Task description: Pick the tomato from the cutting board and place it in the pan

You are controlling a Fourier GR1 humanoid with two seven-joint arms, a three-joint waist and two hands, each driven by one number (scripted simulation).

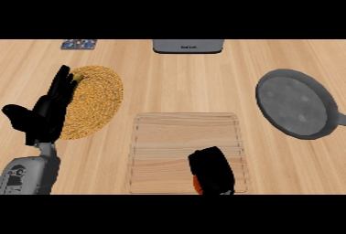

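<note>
A wooden cutting board (186,137) lies at the centre of the counter. My right hand (213,170) sits over its lower right part, fingers curled downward. A sliver of the red-orange tomato (195,185) peeks out under that hand at its lower left; the rest is hidden. The dark grey pan (294,102) rests at the right, apart from the board, with nothing in it. My left hand (47,109) stays open at the left edge, fingers up, resting.
A round woven mat (94,100) lies left of the board, partly behind my left hand. A grey appliance (188,45) stands at the far edge, and a small patterned object (79,44) sits at the far left.
</note>
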